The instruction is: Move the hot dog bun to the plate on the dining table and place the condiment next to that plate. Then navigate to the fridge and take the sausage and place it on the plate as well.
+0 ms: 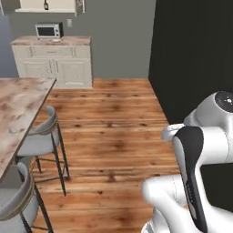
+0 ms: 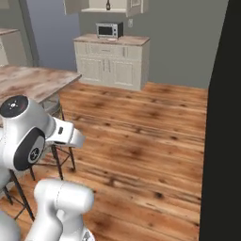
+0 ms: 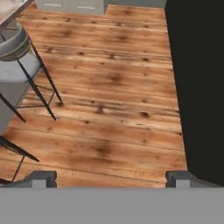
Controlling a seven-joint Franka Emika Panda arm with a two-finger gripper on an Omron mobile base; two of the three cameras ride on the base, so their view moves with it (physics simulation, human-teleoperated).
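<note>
My gripper (image 3: 112,179) is open over bare wood floor, its two dark fingertips (image 3: 41,178) spread wide with nothing between them. The dining table (image 1: 22,104) with its beige veined top runs along the left, and its corner also lies in the right base view (image 2: 33,80). A tall dark slab, a wall (image 1: 191,54) by its look, fills the right side (image 2: 226,117) (image 3: 197,87); it shows no handles or door gap. The hot dog bun, the plate, the condiment and the sausage are out of view.
Grey stools (image 1: 41,136) (image 3: 17,52) on thin black legs stand along the table's edge. A marbled counter with cream cabinets (image 1: 52,59) (image 2: 113,61) and a microwave (image 1: 48,30) stands at the back wall. A broad wood floor (image 1: 113,127) lies between table and dark slab.
</note>
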